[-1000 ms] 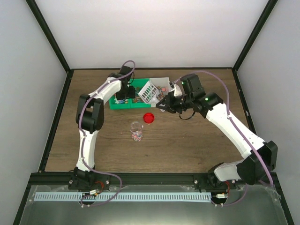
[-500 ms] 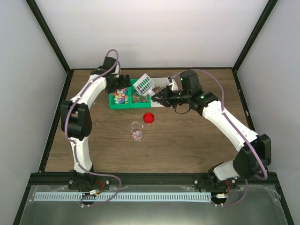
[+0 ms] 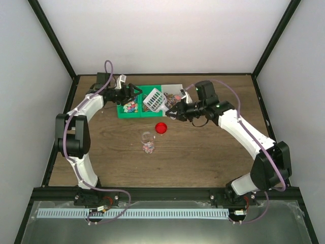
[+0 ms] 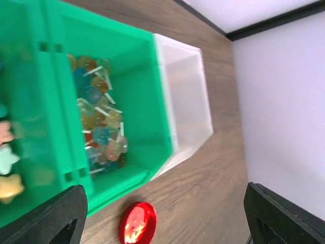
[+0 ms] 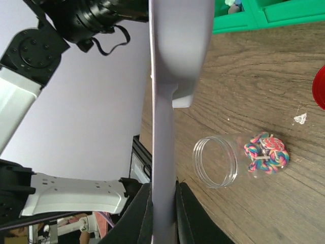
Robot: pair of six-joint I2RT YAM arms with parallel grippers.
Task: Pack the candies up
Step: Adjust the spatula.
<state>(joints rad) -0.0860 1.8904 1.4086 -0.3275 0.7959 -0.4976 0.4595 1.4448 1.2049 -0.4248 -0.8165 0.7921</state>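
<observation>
While the left gripper (image 3: 135, 94) hangs over the left end of the green tray (image 3: 129, 115), its fingers (image 4: 51, 216) stand wide apart with nothing between them; the right gripper (image 3: 171, 110) sits just off the tray's right end, its fingers pinched tight on the flat handle of a white scoop (image 3: 154, 100). From above, the scoop's slotted bowl tilts over the right half of the tray; whether anything lies in it I cannot tell, since the view is too small.

Most of the candies (image 4: 99, 127) lie loose in the tray's compartments, a mixed-colour heap in each; a few more rest at the bottom of a clear jar (image 3: 148, 141), which stands open on the table (image 3: 203, 152) in front of the tray, apart from it. A red lid (image 3: 161, 127) lies flat between the tray and the jar, a little to the right; a white bin (image 4: 185, 96) sits against the tray's right end, seemingly touching it.
</observation>
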